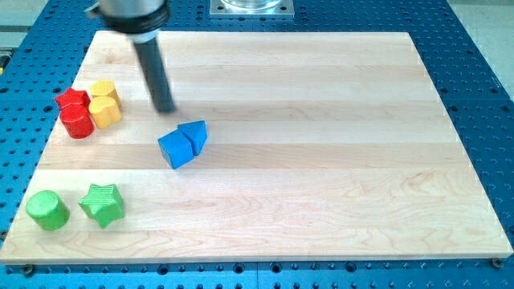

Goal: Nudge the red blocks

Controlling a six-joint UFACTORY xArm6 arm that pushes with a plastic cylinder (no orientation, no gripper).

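Two red blocks sit at the view's left edge of the wooden board: a red star-like block [72, 99] and, just below it, a red cylinder [78, 122]. They touch two yellow blocks [104, 103] on their right. My tip [165, 109] is at the end of the dark rod. It stands to the right of the red and yellow cluster, apart from it, and just above the blue blocks.
A blue cube [176, 148] and a blue triangular block [194, 135] touch each other near the board's middle left. A green cylinder [46, 210] and a green star [102, 204] sit at the bottom left. The board [321, 160] lies on a blue perforated table.
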